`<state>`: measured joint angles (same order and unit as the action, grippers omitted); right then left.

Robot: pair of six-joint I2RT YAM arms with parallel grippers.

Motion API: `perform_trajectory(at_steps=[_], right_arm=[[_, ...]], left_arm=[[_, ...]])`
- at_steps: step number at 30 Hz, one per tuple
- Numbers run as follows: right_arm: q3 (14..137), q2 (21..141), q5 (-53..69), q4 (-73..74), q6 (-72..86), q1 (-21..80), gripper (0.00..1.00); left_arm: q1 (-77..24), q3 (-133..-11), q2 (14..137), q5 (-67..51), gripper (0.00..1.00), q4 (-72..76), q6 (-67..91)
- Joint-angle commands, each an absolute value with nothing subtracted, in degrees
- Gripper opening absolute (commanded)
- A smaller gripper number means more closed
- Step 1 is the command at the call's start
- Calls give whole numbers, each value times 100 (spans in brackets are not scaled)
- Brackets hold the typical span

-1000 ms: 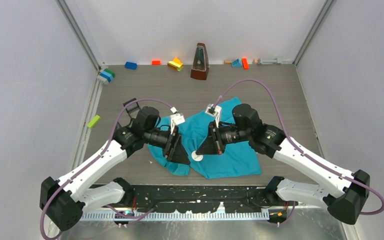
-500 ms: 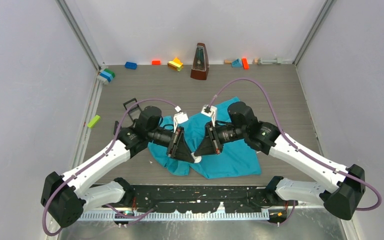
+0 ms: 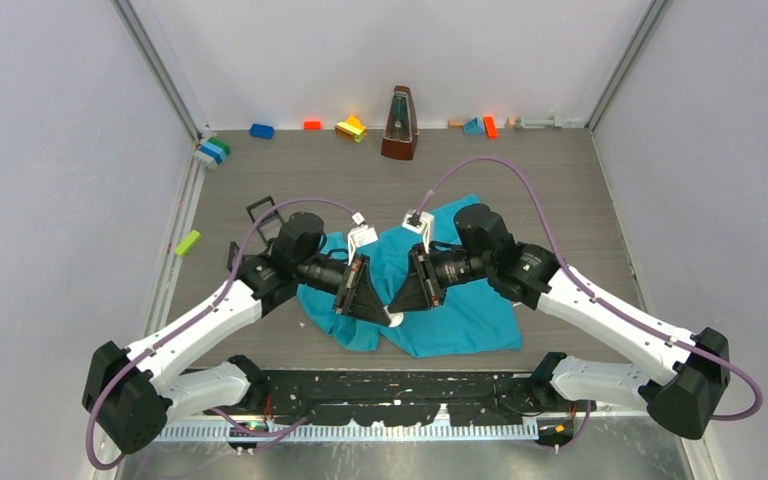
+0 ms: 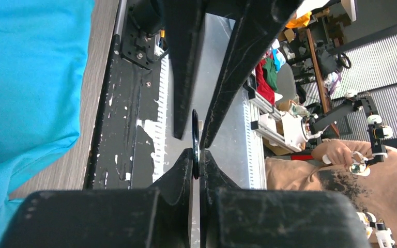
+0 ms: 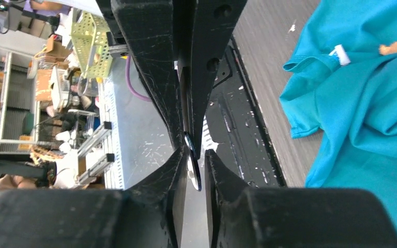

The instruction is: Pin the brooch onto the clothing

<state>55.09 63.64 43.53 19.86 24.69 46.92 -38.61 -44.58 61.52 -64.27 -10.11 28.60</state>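
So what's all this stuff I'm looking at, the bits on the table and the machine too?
T-shirt: one, teal, crumpled mid-table.
brooch: one, white disc, between the two tools at the T-shirt's near edge.
metronome: one, brown, by the far wall.
blocks: several, mixed colours, along the far wall.
block pile: one, blue, green and white, far left corner.
green block: one, lime, left edge.
black frame: one, left of the T-shirt.
table: one, grey wood.
arms: two, white and black, reaching in from the near edge.
left tool: one, black, shut on the brooch.
right tool: one, black, slightly open around the brooch.
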Motion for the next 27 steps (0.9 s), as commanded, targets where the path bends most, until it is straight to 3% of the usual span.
perform_trajectory(at_steps=[1, 6, 11, 16, 22, 27], right_arm=[[5658, 5918, 3350, 1680, 2656, 4699, 28], [5001, 4924, 2216, 896, 3156, 4617, 49], [4146, 4246, 1666, -381, 3837, 4614, 54], [3599, 4260, 2099, -1623, 4391, 4615, 61], [3453, 4799, 2594, -2704, 4869, 4614, 62], [3451, 5198, 2659, -3250, 5126, 4623, 57]], left_arm=[[-3855, -4447, 5951, -6205, 0, -730, 2871], [-3843, -4460, 5601, -5315, 0, -1139, 2625], [-3796, -4557, 5180, -4367, 0, -1353, 2484], [-3627, -4417, 4581, -3865, 0, -840, 2699], [-3470, -4175, 4333, -4007, 0, -390, 2953], [-3462, -4054, 4409, -4154, 0, -104, 3156]])
